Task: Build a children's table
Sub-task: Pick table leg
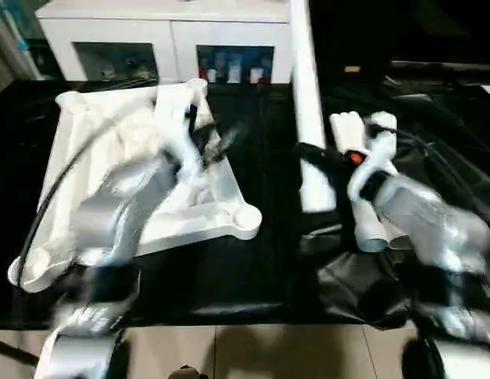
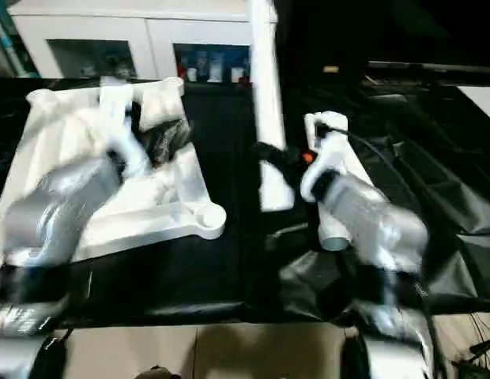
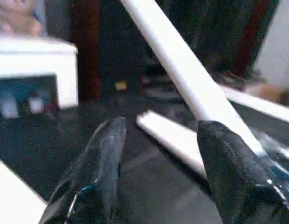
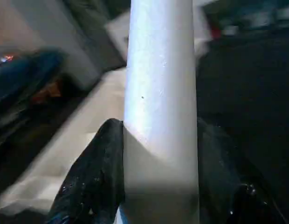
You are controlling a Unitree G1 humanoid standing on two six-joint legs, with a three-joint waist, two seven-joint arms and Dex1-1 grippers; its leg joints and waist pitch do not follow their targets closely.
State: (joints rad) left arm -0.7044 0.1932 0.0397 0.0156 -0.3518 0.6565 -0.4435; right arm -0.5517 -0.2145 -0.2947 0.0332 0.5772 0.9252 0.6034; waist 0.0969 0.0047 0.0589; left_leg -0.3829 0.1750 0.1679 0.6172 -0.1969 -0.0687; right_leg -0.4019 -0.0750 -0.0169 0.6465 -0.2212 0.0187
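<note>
My right gripper (image 4: 158, 140) clamped on 1 upright white leg (image 1: 307, 95), left gripper (image 3: 168, 163) apart, empty, above my black table (image 1: 261, 268).

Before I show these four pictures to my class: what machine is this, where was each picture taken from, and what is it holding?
A humanoid robot is building a white plastic children's table. Two pictures come from cameras in its head, looking down over its silver arms; two come from its wrists, looking along black fingers. On the black-covered surface lies the table top, upside down, with spare legs to the right. The right gripper is clamped around one leg, holding it upright. The left gripper is open and empty. A white cabinet stands behind.
</note>
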